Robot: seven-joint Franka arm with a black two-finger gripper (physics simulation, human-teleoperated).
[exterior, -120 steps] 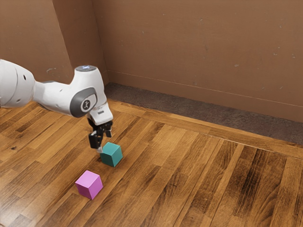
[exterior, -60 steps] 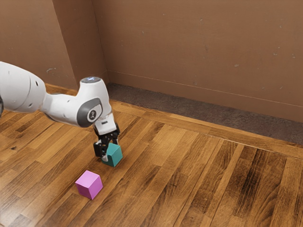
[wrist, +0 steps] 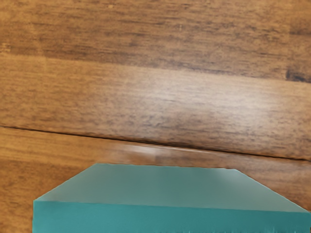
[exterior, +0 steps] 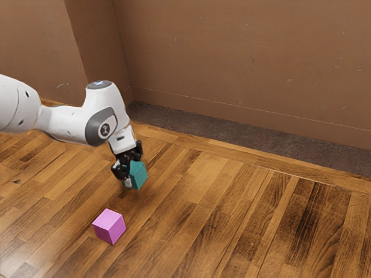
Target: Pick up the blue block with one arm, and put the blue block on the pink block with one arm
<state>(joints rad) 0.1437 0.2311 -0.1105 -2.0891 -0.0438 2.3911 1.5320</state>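
Note:
A teal-blue block (exterior: 138, 174) hangs a little above the wooden floor, held between the black fingers of my gripper (exterior: 132, 175), which is shut on it. The same block (wrist: 165, 199) looms large just under my hand in the wrist view, with bare floorboards beyond it. The pink block (exterior: 109, 226) rests on the floor below and toward the exterior view's left of the held block, well apart from it.
Wooden floor (exterior: 243, 220) stretches wide toward the exterior view's right. A brown wall (exterior: 243, 58) and a grey strip (exterior: 232, 130) of floor run along the back.
My gripper came down around the blue block, shut on it, and has now lifted it off the floor. The pink block has stayed where it was.

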